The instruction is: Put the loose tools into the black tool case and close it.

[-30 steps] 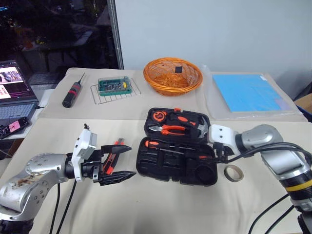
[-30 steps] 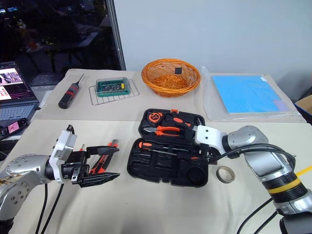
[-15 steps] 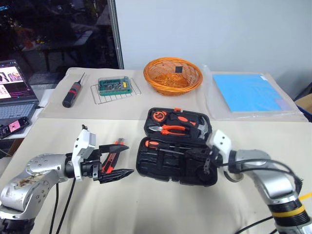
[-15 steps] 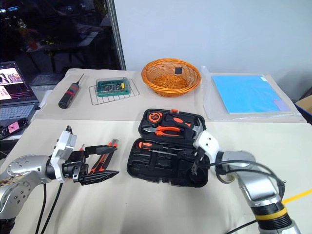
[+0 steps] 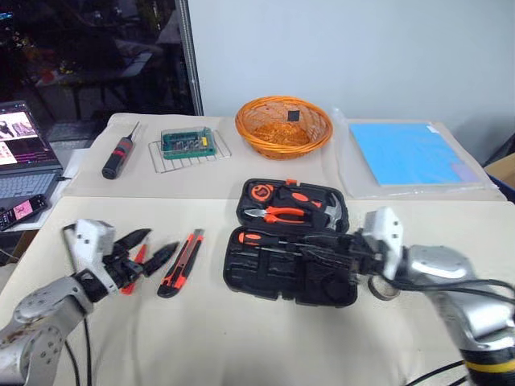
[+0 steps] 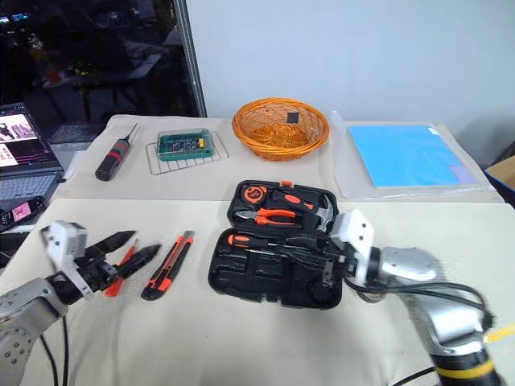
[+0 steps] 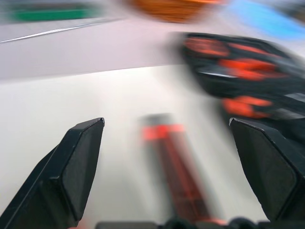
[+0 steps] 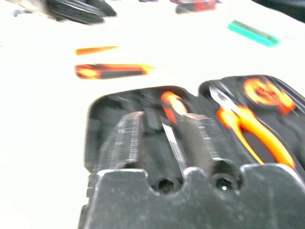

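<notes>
The black tool case lies open mid-table, with orange pliers, a tape measure and a hammer in its far half and an orange-handled screwdriver in its near half. An orange-and-black utility knife lies on the cloth left of the case. Further left a slim orange screwdriver lies under the tips of my left gripper, which is open and holds nothing. In the left wrist view the knife shows ahead between the wide-spread fingers. My right gripper hovers over the case's near half, pointing left, only slightly open.
At the back stand an orange wicker basket, a green box on a wire rack and a black screwdriver with a red band. A blue sheet lies back right. A tape roll sits by my right arm, a laptop far left.
My left gripper swung left off the utility knife, which stays on the cloth. My right gripper came from the case's right side to over its near half.
</notes>
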Robot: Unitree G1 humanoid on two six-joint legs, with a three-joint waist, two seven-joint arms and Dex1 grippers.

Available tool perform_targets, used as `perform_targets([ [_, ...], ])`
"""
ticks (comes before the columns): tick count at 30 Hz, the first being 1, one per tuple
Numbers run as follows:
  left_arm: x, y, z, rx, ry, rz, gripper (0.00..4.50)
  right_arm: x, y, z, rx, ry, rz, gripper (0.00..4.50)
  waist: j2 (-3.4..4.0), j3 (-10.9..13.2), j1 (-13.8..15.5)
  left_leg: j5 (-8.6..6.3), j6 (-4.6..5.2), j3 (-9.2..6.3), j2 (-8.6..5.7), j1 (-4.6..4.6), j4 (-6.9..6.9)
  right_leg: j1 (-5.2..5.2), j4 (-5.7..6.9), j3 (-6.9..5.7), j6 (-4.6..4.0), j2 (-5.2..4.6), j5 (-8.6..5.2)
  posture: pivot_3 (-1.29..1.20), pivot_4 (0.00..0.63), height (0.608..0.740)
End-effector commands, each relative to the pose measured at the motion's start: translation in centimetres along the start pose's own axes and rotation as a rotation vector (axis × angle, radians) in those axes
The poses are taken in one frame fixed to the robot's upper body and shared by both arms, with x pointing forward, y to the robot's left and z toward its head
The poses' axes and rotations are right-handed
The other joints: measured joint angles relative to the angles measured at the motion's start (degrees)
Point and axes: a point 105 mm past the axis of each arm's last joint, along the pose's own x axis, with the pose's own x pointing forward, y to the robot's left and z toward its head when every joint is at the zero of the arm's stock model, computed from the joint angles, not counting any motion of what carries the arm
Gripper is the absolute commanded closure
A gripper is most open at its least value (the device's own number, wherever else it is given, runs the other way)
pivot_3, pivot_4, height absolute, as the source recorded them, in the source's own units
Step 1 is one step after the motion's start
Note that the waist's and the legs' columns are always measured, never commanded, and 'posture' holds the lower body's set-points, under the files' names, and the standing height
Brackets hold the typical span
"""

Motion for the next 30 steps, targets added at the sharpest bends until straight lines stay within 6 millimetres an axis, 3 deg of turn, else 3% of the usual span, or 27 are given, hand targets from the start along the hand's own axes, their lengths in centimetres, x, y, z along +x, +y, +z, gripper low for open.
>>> perform_targets([
  [1,-1.4,0.7,-0.8,0.025,0.084,0.163,0.0,-0.7,1.2,1.5,-0.057,-0.023,0.081,1.33,-0.01,0.0,0.0,-0.13,-0.23,0.01,0.0,-0.01,-0.01,-0.02,0.01,0.01,-0.02,0.0,-0.01,0.0,0.15,0.74],
  [4,-1.7,0.6,-2.0,0.025,0.147,0.2,0.0,-0.9,1.1,1.7,-0.088,-0.017,0.09,0.24,-0.02,0.0,0.0,-0.11,-0.28,0.05,0.0,0.0,-0.01,-0.05,0.05,0.01,-0.37,0.11,-0.23,0.0,0.15,0.74],
  [6,-1.8,1.0,-3.8,0.033,0.228,0.249,0.0,-1.0,0.9,1.8,-0.119,-0.014,0.09,0.08,-0.02,0.0,0.1,-0.09,-0.34,0.06,-0.01,0.03,0.0,-0.04,0.1,0.01,-0.45,0.14,-0.27,0.0,0.15,0.74],
  [9,-1.6,1.0,-5.1,0.027,0.261,0.292,0.63,-1.2,0.7,1.9,-0.152,-0.007,0.089,0.0,-0.01,0.0,0.1,-0.09,-0.37,0.11,-0.02,0.11,-0.01,0.0,0.12,0.04,-0.44,0.2,-0.27,0.0,0.15,0.74],
  [13,-1.6,0.8,-5.8,0.043,0.269,0.28,1.97,-1.2,0.6,1.9,-0.17,-0.001,0.082,0.0,0.02,0.0,0.2,-0.09,-0.37,0.12,-0.02,0.08,-0.02,-0.03,0.12,0.04,-0.46,0.19,-0.27,0.0,0.15,0.74],
  [16,-1.2,0.3,-4.2,0.066,0.164,0.218,3.04,-1.3,0.6,2.0,-0.184,-0.007,0.064,0.0,0.02,0.0,0.4,-0.09,-0.37,0.12,-0.02,0.04,-0.04,-0.09,0.09,0.04,-0.49,0.1,-0.28,0.0,0.15,0.74],
  [18,-0.9,-0.6,-2.3,0.077,0.056,0.137,3.75,-1.4,0.6,2.0,-0.195,-0.011,0.05,0.0,0.01,0.0,0.5,-0.09,-0.37,0.11,-0.01,-0.02,-0.04,-0.14,0.08,0.03,-0.5,0.01,-0.28,0.0,0.15,0.74],
  [22,-0.4,-4.5,2.3,0.212,-0.06,-0.274,3.75,-1.9,1.1,2.0,-0.192,-0.016,-0.016,0.0,-0.02,0.0,1.2,-0.05,-0.45,0.11,0.04,-0.37,0.0,-0.54,0.14,0.0,-0.59,0.01,-0.25,0.0,0.15,0.74],
  [24,0.1,-5.7,3.1,0.236,-0.023,-0.428,3.75,-2.2,1.4,1.9,-0.185,-0.008,-0.042,0.0,0.05,0.0,1.5,0.01,-0.51,0.19,0.04,-0.44,0.01,-0.64,0.19,-0.02,-0.66,0.25,-0.25,0.0,0.15,0.74],
  [30,3.9,-11.3,3.4,0.56,0.142,-0.923,3.75,-4.7,2.9,1.8,-0.146,0.067,-0.21,0.0,0.16,0.0,2.2,0.22,-0.02,0.34,-0.09,-0.44,0.01,-0.54,0.16,-0.01,-0.53,0.45,-0.28,0.0,0.15,0.74],
])
